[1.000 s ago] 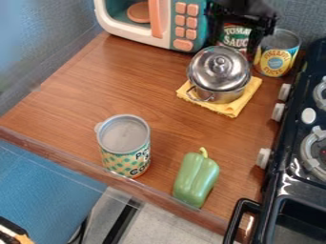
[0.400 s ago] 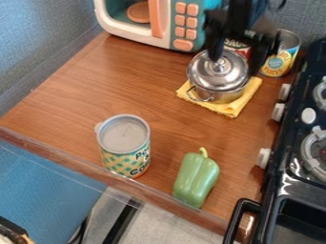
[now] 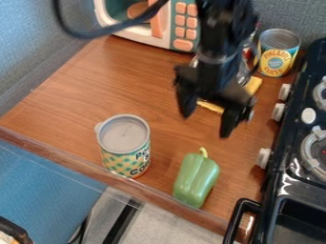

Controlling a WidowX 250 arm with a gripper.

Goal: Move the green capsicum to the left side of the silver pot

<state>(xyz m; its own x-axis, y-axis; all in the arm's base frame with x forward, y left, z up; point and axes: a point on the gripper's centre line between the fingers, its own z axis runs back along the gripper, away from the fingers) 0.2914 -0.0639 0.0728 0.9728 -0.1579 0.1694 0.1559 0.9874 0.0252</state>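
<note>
The black gripper [image 3: 205, 125] hangs over the middle of the counter, its two fingers spread wide apart with nothing between them. It is above and behind the green capsicum [image 3: 196, 180], which lies near the counter's front edge with its stem toward the back. Most of the silver pot [image 3: 244, 71] is hidden behind the arm and gripper. Part of the yellow cloth [image 3: 253, 86] under the pot shows at the arm's right.
A can with a grey lid [image 3: 125, 145] stands left of the capsicum. At the back are a toy microwave [image 3: 182, 24] and a pineapple can [image 3: 278, 53]. A black stove [image 3: 299, 157] with white knobs borders the right side.
From the back by the cans, the arm has come forward and down, past the pot, and its gripper is now nearer the capsicum. The capsicum and pot have not moved.
</note>
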